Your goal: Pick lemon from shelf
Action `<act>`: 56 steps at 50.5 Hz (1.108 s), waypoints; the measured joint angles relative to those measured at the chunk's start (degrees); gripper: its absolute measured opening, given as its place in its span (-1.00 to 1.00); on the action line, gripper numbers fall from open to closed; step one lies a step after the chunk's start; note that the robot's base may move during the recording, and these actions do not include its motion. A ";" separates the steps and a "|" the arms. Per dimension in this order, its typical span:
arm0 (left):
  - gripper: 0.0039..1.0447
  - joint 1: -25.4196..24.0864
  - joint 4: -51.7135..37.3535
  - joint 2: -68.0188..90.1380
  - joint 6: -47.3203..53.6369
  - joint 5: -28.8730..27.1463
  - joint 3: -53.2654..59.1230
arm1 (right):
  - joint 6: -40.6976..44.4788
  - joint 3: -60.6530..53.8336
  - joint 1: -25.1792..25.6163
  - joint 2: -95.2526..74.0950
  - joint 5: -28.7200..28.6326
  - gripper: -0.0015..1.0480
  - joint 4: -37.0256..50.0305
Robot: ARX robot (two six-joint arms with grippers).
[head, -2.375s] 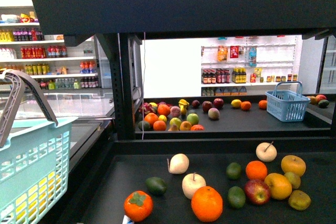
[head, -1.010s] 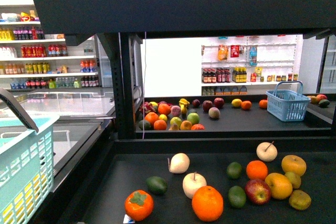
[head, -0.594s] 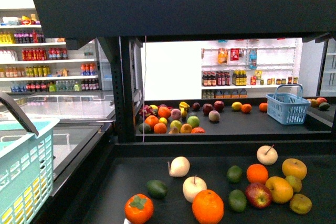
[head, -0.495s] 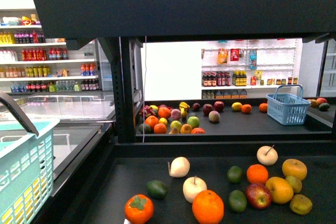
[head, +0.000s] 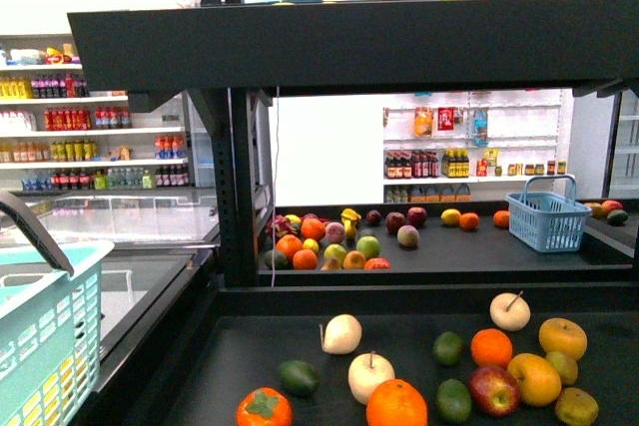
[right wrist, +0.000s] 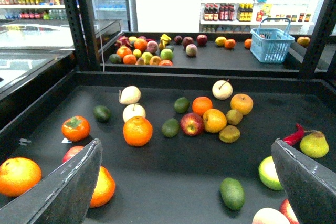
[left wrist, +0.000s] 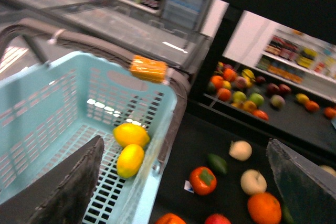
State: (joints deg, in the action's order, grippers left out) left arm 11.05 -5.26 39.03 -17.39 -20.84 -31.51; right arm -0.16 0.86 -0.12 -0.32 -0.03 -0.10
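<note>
Front view has drifted upward and the teal basket (head: 45, 341) slid left, so you're repositioning. Both claws are spread and empty. Two lemons (left wrist: 130, 147) already sit in it; on the shelf (right wrist: 173, 166), I can't pick out another for sure.
</note>
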 joint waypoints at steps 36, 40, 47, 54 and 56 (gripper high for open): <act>-0.96 -10.75 5.35 -38.45 16.83 20.65 30.69 | 0.02 0.00 0.00 0.02 0.02 0.85 0.00; -0.96 -10.75 5.38 -38.69 16.83 20.81 30.82 | 0.00 0.00 0.00 0.02 0.00 0.85 0.00; -0.88 -10.75 5.38 -38.69 16.81 20.79 30.82 | 0.00 0.00 0.00 0.02 0.00 0.85 0.00; -0.23 -10.75 5.38 -38.69 16.81 20.81 30.82 | 0.00 0.00 0.00 0.02 0.00 0.85 0.00; -0.02 -10.75 5.38 -38.69 16.81 20.81 30.82 | 0.02 0.00 0.00 0.02 0.00 0.85 0.00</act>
State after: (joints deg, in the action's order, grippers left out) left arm 0.30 0.12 0.34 -0.58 -0.03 -0.69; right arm -0.14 0.86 -0.12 -0.30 -0.03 -0.10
